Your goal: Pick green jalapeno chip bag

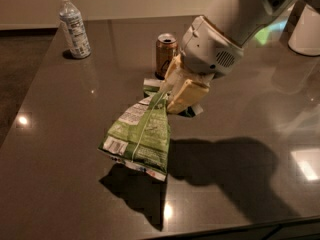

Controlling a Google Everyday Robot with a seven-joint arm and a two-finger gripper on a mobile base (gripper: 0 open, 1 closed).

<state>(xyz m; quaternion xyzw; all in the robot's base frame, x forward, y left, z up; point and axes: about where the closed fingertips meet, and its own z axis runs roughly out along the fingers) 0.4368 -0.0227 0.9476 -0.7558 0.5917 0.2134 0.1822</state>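
**Operator:** Where's my gripper, and what has it got?

**Spotter:** Your gripper is over the middle of the dark table. Its two tan fingers are pinched together on the top corner of the green jalapeno chip bag. The bag hangs tilted, down and to the left of the gripper. Its white sealed lower edge looks lifted off the surface, because its shadow falls separately below it.

**Operator:** And the other containers?

**Spotter:** You have a soda can standing upright just behind the gripper. I can't tell whether its top is open. A plastic bottle with a white cap stands upright at the far left corner, well apart from the rest, and you can't make out its contents. The chip bag looks crumpled and its bottom seam is closed. Its top end sticks out behind the fingers, partly hidden.
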